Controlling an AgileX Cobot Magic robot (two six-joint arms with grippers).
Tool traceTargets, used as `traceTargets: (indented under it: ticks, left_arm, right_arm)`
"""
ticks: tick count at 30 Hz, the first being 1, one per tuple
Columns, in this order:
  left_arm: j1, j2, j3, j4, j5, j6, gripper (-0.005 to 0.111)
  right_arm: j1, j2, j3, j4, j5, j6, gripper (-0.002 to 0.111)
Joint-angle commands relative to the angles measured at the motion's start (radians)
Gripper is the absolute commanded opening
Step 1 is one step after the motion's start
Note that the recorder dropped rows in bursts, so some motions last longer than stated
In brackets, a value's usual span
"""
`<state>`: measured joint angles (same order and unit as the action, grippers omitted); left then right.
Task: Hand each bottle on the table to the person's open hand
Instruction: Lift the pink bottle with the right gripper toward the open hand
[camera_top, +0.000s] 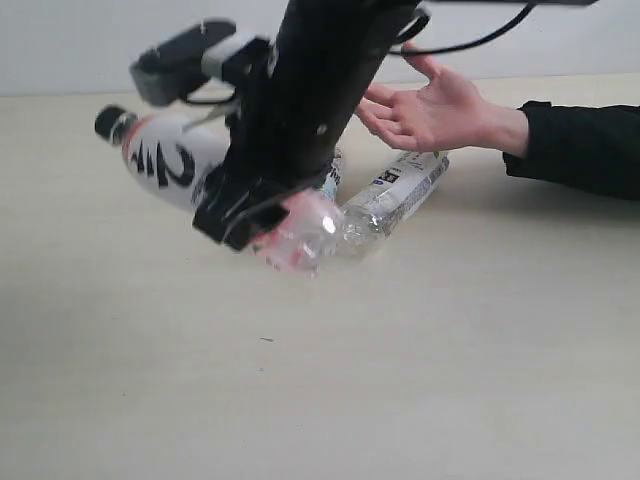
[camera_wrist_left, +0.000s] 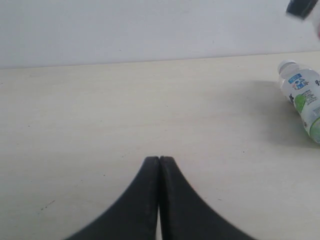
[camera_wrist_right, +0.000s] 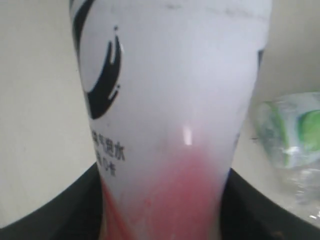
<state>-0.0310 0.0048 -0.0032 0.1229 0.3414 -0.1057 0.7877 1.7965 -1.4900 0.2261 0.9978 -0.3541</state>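
Pale cream table (camera_top: 420, 380) lies bare and wide on the near side of the right gripper (camera_top: 258, 218). Its far edge meets a light wall behind the arm. The black right arm comes down steeply from above with its wrist tilted. Its jaws are closed around the lower body of the pink-labelled bottle (camera_top: 170, 160). In the right wrist view a dark finger (camera_wrist_right: 70, 210) presses against each side of the pink band. The bottle runs slantwise through the jaws, with its black cap (camera_top: 110, 122) out beyond one side and its clear base just past the other. The base is off the table. Just beside the jaws lie the green-and-white bottle (camera_wrist_right: 295, 145) and a white-labelled bottle (camera_top: 405, 185), lower than the held bottle's base. The person's open hand (camera_top: 430, 108) hovers palm up, beyond and above those two. The left gripper (camera_wrist_left: 159, 162) is shut on nothing, low over open table, with the green-and-white bottle well off to one side.
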Motion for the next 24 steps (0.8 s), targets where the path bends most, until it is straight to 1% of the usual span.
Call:
traceTargets:
  ticks: [1, 3, 5, 7, 9, 13, 18, 24]
  left_arm:
    - [-0.001, -0.005, 0.003, 0.003, -0.007, -0.003, 0.003]
    - [-0.001, -0.005, 0.003, 0.003, -0.007, -0.003, 0.003]
    - [-0.001, -0.005, 0.003, 0.003, -0.007, -0.003, 0.003]
    - [-0.001, -0.005, 0.003, 0.003, -0.007, -0.003, 0.003]
    - [-0.001, -0.005, 0.003, 0.003, -0.007, -0.003, 0.003]
    - [-0.001, -0.005, 0.003, 0.003, -0.007, -0.003, 0.003]
    - [-0.001, -0.005, 0.003, 0.003, -0.007, -0.003, 0.003]
    - [-0.001, -0.005, 0.003, 0.003, -0.007, -0.003, 0.003]
  right_arm:
    - [-0.147, -0.144, -0.004, -0.094, -0.019, 0.114, 0.0]
    - [-0.262, -0.157, -0.01, -0.089, -0.028, 0.138, 0.0]
    - [-0.356, -0.125, -0.031, -0.089, -0.028, 0.165, 0.0]
    - [-0.426, -0.073, -0.076, -0.087, 0.005, 0.181, 0.0]
    - [-0.472, 0.004, -0.15, -0.087, 0.09, 0.195, 0.0]
    - [-0.496, 0.112, -0.261, -0.092, 0.184, 0.224, 0.0]
    - [-0.496, 0.213, -0.362, -0.095, 0.188, 0.251, 0.0]
    - [-0.496, 0.308, -0.419, -0.097, 0.223, 0.254, 0.0]
